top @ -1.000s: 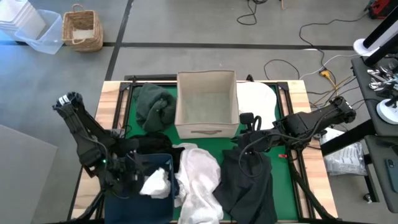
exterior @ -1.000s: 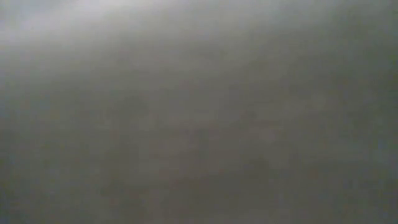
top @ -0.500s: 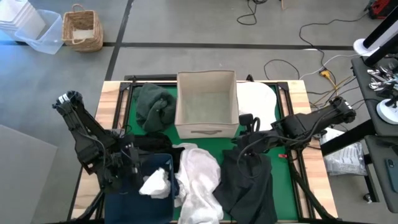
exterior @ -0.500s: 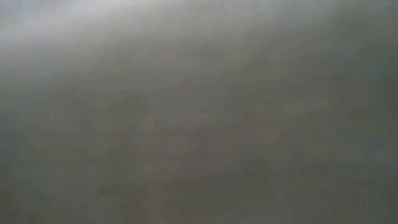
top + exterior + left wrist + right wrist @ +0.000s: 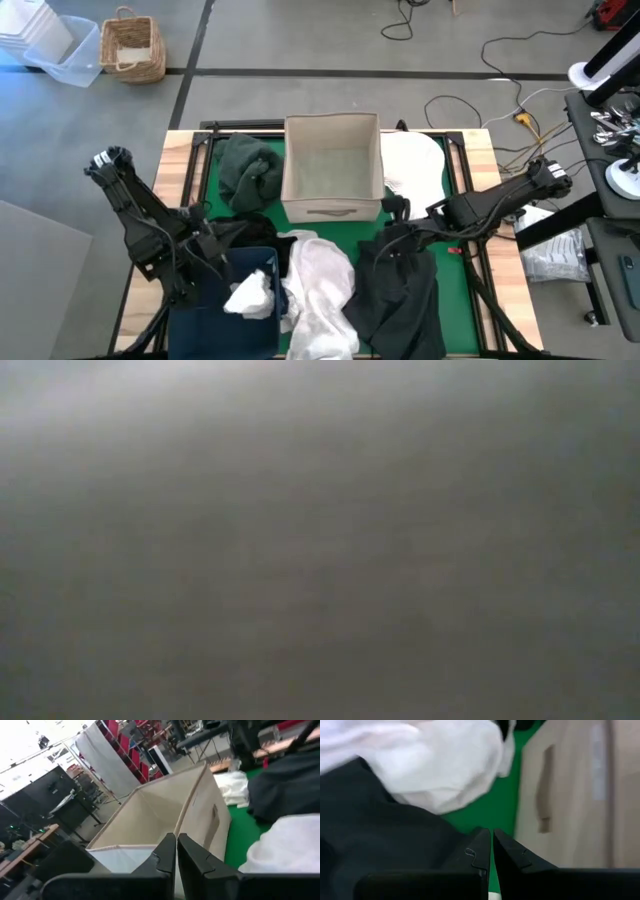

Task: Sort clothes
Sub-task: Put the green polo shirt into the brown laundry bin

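Several clothes lie on the green mat (image 5: 455, 270). A dark green one (image 5: 250, 170) is left of the beige box (image 5: 332, 165) and a white one (image 5: 418, 165) is to its right. A black one (image 5: 245, 228), a white one (image 5: 320, 290) and a charcoal one (image 5: 400, 295) lie nearer. Another white one (image 5: 250, 295) sits in the navy bin (image 5: 200, 315). My left gripper (image 5: 176, 851) is shut and holds nothing; it stands above the bin's far edge, pointing at the box (image 5: 165, 815). My right gripper (image 5: 492, 845) is shut and holds nothing, well above the charcoal garment's (image 5: 380, 845) far edge.
The low view shows only a grey blur. A wicker basket (image 5: 132, 45) and a clear plastic tub (image 5: 60, 50) stand on the floor beyond the table. Cables (image 5: 500, 100) lie on the floor at the far right.
My right gripper has sunk toward the far edge of the charcoal garment, still shut. My left gripper has turned about at the wrist and swung a little from over the bin toward the table's far edge, still shut. No garment has moved.
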Motion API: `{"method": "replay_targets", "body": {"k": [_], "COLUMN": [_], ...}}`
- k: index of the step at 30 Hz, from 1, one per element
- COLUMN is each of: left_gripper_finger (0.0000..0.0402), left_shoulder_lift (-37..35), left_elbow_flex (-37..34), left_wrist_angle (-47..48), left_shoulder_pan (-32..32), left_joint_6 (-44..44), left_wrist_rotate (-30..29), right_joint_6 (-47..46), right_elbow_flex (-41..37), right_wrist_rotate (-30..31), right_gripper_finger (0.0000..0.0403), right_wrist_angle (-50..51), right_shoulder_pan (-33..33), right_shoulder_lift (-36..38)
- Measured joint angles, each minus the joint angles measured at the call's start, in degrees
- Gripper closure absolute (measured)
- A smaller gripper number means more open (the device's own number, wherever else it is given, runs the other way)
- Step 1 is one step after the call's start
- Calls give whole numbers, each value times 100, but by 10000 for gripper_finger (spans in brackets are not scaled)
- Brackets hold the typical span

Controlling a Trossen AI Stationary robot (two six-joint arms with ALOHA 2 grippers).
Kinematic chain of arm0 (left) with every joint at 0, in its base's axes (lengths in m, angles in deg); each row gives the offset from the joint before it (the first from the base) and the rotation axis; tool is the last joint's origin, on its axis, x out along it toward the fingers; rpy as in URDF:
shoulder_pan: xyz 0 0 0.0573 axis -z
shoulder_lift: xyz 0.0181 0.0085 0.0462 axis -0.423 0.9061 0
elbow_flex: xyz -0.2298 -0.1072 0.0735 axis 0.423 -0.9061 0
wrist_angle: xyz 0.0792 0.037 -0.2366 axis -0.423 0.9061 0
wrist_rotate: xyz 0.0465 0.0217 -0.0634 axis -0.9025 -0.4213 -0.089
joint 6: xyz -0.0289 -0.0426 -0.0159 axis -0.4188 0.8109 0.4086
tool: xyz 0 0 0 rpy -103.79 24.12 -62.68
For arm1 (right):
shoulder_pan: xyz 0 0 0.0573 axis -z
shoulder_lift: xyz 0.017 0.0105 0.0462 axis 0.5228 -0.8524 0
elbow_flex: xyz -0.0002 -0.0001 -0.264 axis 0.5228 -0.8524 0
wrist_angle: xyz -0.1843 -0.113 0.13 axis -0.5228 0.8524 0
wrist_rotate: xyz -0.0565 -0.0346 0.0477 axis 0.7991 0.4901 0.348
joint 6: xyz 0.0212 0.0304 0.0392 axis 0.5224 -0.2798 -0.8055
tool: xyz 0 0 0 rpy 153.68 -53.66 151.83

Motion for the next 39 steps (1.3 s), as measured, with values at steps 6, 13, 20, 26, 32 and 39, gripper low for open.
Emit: {"method": "replay_targets", "body": {"k": [6, 13, 20, 26, 32, 39], "left_gripper_finger": [401, 401, 401, 401, 401, 401], "left_shoulder_lift": [-84, -293, -412, -412, -414, -392], "left_elbow_flex": [-224, -224, -227, -298, -299, -300], "left_wrist_angle": [93, -143, -638, -881, -860, -849], "left_shoulder_pan": [-8, -7, -7, -7, -6, -7], "left_joint_6": [-242, -687, -1117, -1310, -1361, -1278], "left_wrist_rotate": [747, 1633, 2261, 2514, 1741, 1349], "right_joint_6": [-622, -972, -777, -769, -652, -849], "right_elbow_flex": [-81, -93, -93, 10, 66, 69], "right_wrist_rotate": [-336, -388, -412, -414, -361, 446], "right_gripper_finger": [390, 390, 390, 387, 333, 245], "right_wrist_angle": [-40, -262, -662, -665, -545, 759], "right_shoulder_pan": [-2, -2, -2, -2, -1, 0], "right_shoulder_lift": [-133, -447, -770, -883, -796, -387]}}
